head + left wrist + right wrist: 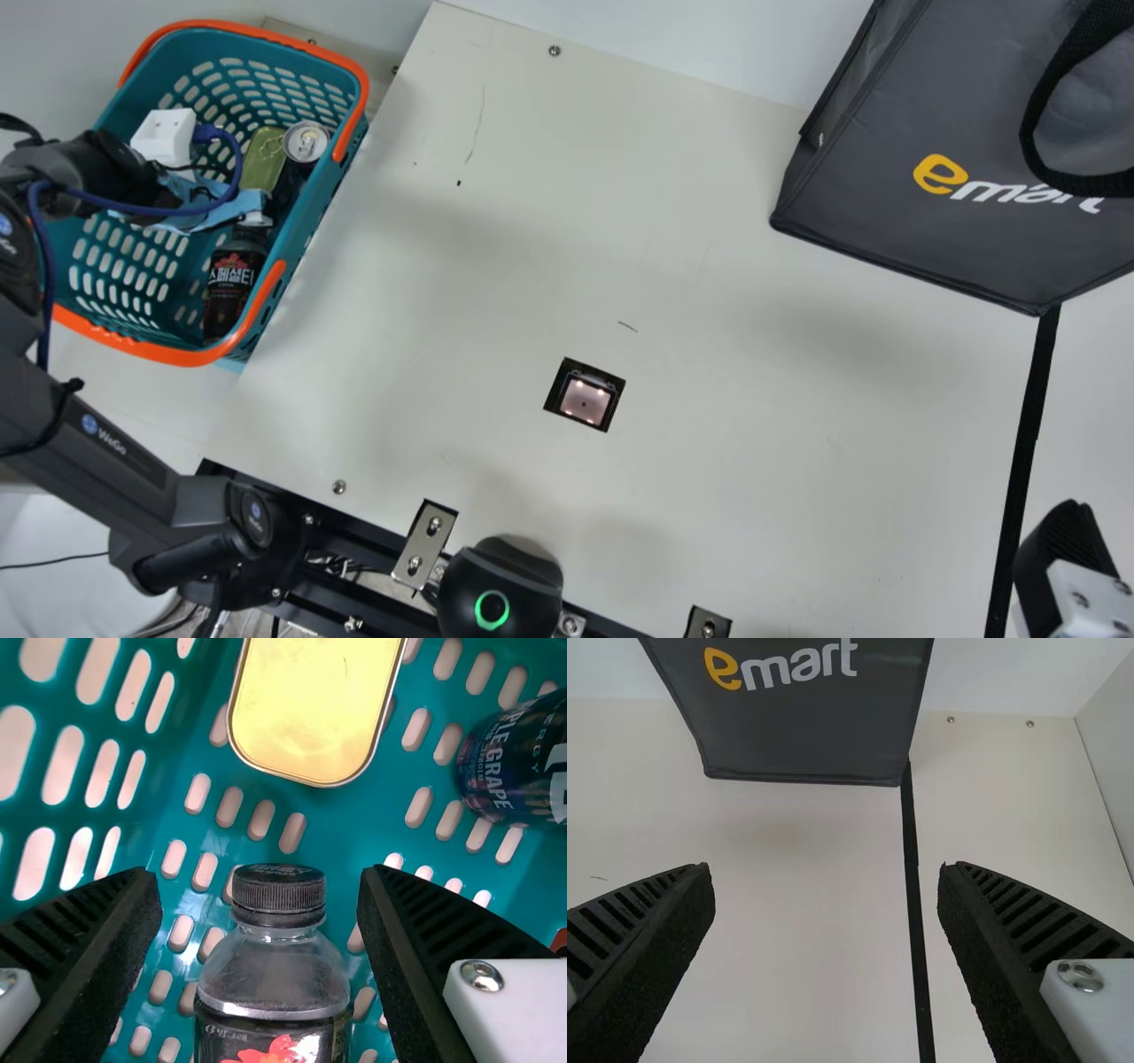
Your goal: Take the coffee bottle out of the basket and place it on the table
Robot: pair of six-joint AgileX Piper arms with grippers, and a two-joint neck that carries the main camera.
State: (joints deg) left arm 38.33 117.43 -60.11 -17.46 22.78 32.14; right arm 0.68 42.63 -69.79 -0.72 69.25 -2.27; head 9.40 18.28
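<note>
Coffee bottle in the basket, framed by the parted fingers of the left gripper, likely wants a centred approach past its cap, an even squeeze, then a straight lift.

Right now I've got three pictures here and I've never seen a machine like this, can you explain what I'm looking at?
This is a robot with two black arms. The main view comes from a camera on the neck between them; the other two come from the left and right wrists.

A teal basket with an orange rim holds a coffee bottle, a drink can and a flat tin. A dark gray bag is at the cream table's far right.

The left gripper hangs open over the bottle, the right gripper open above the table; neither holds anything.
</note>
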